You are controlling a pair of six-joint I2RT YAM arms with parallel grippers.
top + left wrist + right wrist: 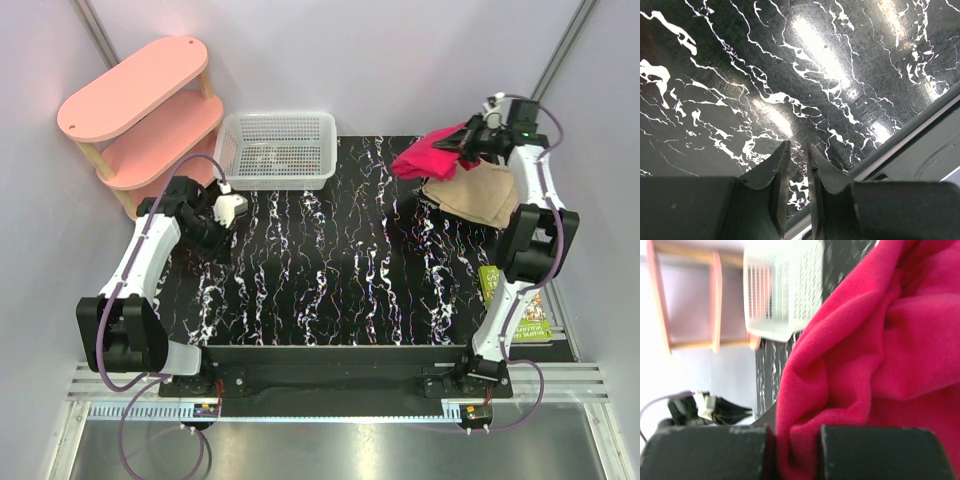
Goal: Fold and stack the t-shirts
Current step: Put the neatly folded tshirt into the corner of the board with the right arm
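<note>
Right gripper [458, 144]: jaws pinched tight on a fold of the crimson-pink tee [424, 157], held aloft over the far right corner of the table [340, 270].
Crimson-pink tee: bunched and hanging from that grip, over the far edge of the tan shirt [480, 196]; whether the two touch cannot be told.
Tan shirt: folded, lying by the table's right edge.
Left gripper [797, 149]: low over the table's left edge, near the white mesh basket [272, 184]; jaws a narrow slit apart, nothing between them.
Step in hand (judged): setting the tee onto the tan shirt.
Good practice: lift the tee clear of the tan shirt first, so that its fold is not dragged. Lower the tee onto the tan shirt with its free end trailing, then bring the left gripper to a second corner.
</note>
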